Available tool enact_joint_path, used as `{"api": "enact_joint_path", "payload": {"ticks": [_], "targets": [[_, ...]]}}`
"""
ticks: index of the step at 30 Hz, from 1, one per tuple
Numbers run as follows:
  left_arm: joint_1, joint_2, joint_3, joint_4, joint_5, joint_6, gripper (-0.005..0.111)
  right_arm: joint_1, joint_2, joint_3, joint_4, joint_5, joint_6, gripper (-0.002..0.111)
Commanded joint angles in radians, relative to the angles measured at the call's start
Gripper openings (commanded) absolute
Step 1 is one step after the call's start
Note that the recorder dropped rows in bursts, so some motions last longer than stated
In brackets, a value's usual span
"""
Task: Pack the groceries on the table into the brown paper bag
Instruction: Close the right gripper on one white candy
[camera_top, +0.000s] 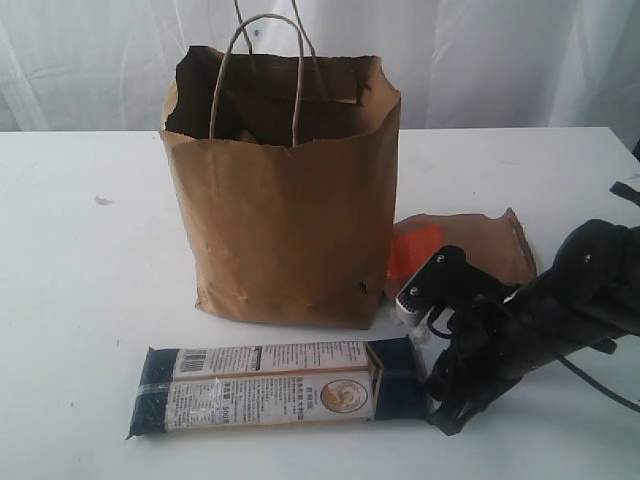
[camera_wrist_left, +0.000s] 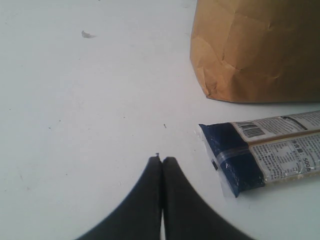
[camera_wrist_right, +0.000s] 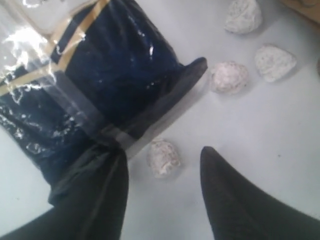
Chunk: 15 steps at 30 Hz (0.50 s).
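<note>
The brown paper bag (camera_top: 285, 200) stands upright and open near the middle of the white surface (camera_top: 80, 300), its twisted paper-cord handles (camera_top: 258, 70) rising above the torn rim. Just in front of it a long dark-blue noodle pack (camera_top: 275, 390) lies flat, label up, running roughly parallel to the bag's front face but not touching it. Behind the bag's right corner lies a brown pouch (camera_top: 480, 245) with an orange label (camera_top: 413, 250), partly hidden by the bag. The right end effector (camera_top: 442, 405) sits low at the right end of the noodle pack. In its wrist view the right end effector (camera_wrist_right: 164, 152) is open, its fingers spread: one finger (camera_wrist_right: 95, 200) lies against the pack's crimped clear seal (camera_wrist_right: 150, 125), the other (camera_wrist_right: 235, 200) is over bare surface, and a small wrapped candy (camera_wrist_right: 163, 158) lies on the surface between them. Three more candies (camera_wrist_right: 229, 77) lie scattered just beyond the pack's end. The left end effector (camera_wrist_left: 162, 161) is closed and empty, fingertips pressed together, above bare surface, apart from the left end of the noodle pack (camera_wrist_left: 240, 160) and from the bag's lower corner (camera_wrist_left: 215, 85). A small dark mark (camera_wrist_left: 87, 34) shows on the surface farther off.
</note>
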<state>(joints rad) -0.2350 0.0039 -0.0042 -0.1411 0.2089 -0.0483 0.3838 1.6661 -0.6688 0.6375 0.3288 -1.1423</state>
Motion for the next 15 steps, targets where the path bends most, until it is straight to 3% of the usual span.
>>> {"api": "enact_joint_path", "payload": {"ticks": [1, 5, 12, 15], "targets": [[0.002, -0.004, 0.004, -0.007, 0.000, 0.001, 0.000, 0.004, 0.002, -0.007, -0.009, -0.007, 0.021, 0.039], [0.002, -0.004, 0.004, -0.007, 0.000, 0.001, 0.000, 0.004, 0.002, -0.007, -0.015, 0.002, 0.021, 0.037], [0.002, -0.004, 0.004, -0.007, 0.000, 0.001, 0.000, 0.004, -0.002, -0.007, -0.030, 0.012, 0.035, 0.006], [0.002, -0.004, 0.004, -0.007, 0.000, 0.001, 0.000, 0.004, -0.033, -0.007, -0.030, 0.012, 0.066, 0.003]]}}
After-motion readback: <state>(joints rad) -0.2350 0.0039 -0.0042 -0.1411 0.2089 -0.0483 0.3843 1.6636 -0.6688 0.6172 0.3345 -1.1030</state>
